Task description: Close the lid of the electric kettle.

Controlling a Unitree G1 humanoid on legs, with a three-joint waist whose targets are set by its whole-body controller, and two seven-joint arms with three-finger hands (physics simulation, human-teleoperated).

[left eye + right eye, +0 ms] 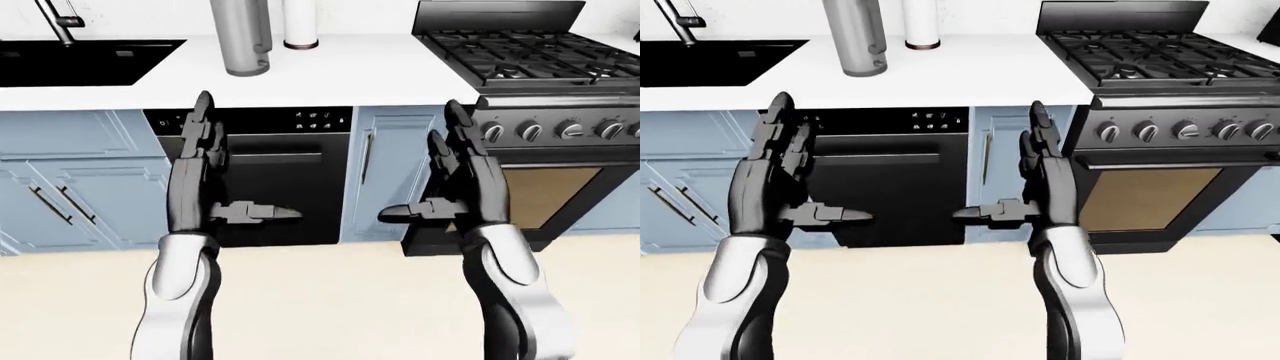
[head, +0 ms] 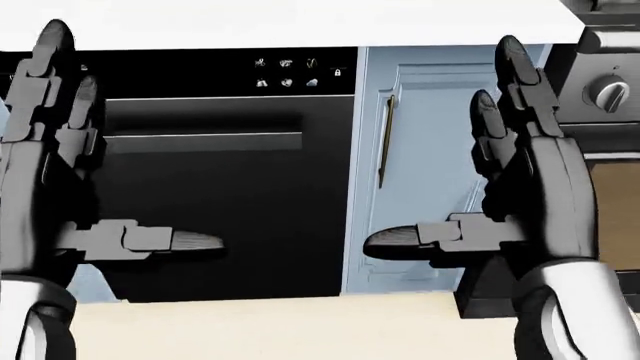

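Note:
A tall grey cylindrical kettle (image 1: 243,37) stands on the white counter (image 1: 340,75) at the top of the left-eye view, between the sink and the stove. Its top and lid are cut off by the picture's top edge. My left hand (image 1: 238,161) and right hand (image 1: 425,165) are both raised below the counter's edge. Their fingers point up, their thumbs point inward, and they are open and empty. Both hands are well below and short of the kettle. The left hand is roughly under it.
A white cylinder with a brown base (image 1: 300,26) stands right of the kettle. A black sink with a faucet (image 1: 80,56) is at the top left and a gas stove (image 1: 530,52) with knobs at the right. A black dishwasher (image 1: 270,172) and blue cabinets (image 1: 80,180) lie below the counter.

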